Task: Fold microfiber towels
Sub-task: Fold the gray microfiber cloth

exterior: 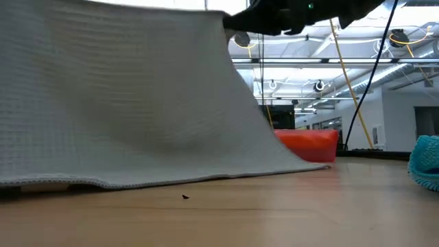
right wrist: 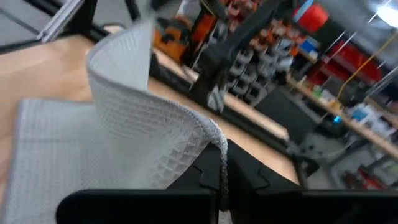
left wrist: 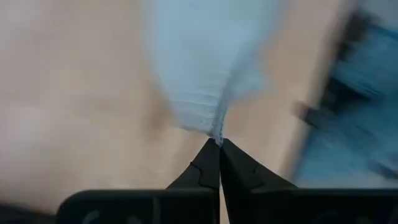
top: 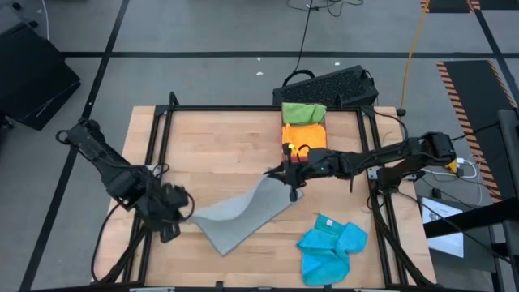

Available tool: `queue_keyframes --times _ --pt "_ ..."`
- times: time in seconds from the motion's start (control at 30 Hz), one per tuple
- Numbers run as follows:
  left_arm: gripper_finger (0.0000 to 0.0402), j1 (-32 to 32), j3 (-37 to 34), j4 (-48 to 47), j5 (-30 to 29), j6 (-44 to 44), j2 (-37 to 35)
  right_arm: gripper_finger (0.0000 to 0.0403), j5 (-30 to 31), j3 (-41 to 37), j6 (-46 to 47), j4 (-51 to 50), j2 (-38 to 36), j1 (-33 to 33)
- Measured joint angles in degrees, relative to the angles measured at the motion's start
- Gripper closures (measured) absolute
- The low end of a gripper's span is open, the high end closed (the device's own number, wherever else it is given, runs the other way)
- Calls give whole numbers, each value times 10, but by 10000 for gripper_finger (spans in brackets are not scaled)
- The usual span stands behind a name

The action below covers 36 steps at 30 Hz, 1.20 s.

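A grey microfiber towel (top: 243, 215) is held up between both grippers, with its near edge (exterior: 137, 182) resting on the table. My left gripper (top: 180, 209) is shut on the towel's left corner. My right gripper (top: 290, 185) is shut on its far right corner, toward the table's middle. A crumpled bright blue towel (top: 331, 247) lies at the near right. A folded orange towel (top: 304, 135) and a folded bright green towel (top: 302, 111) lie at the far edge. My left gripper pinches a corner tip of the grey towel (left wrist: 216, 135) between its two fingers, right at their free ends, slanting down from above. The cloth spreads away from the fingers toward the table. My right gripper pinches the towel's edge at a corner (right wrist: 219, 144) between its two fingers, coming nearly level from the table's right. The corner is lifted clear, and the cloth curves down from it in a slack wave to the table.
A black case (top: 336, 85) lies beyond the table's far edge. The black frame rails (top: 162, 130) run along the table's sides. Bare wood (top: 219, 154) shows at the far left and middle.
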Motion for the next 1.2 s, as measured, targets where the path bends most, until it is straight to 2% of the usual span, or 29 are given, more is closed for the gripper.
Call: queue_keyframes --times 0.1,0.23,0.3,0.47,0.67,0.83,0.97,1.2 --pt "399 16 8 -98 -82 -38 0 399 8 0 -40 21 10 -23" --pt "399 59 -13 -222 -113 -113 0 399 19 0 -63 28 39 -98" --pt "399 87 -33 -231 -126 -128 0 399 3 0 -62 28 51 -145" --pt "399 152 -90 -149 -134 -68 1 399 -63 0 -37 23 92 -222" --pt "399 202 -128 -30 -148 -11 1 399 -98 0 -34 27 146 -238" --pt "399 199 -129 90 -147 47 10 399 -99 0 -53 3 156 -234" --pt "399 178 -129 172 -113 86 25 399 -101 0 -59 -41 151 -234" --pt "399 140 -130 187 -53 84 71 399 -140 0 -54 -120 146 -234"
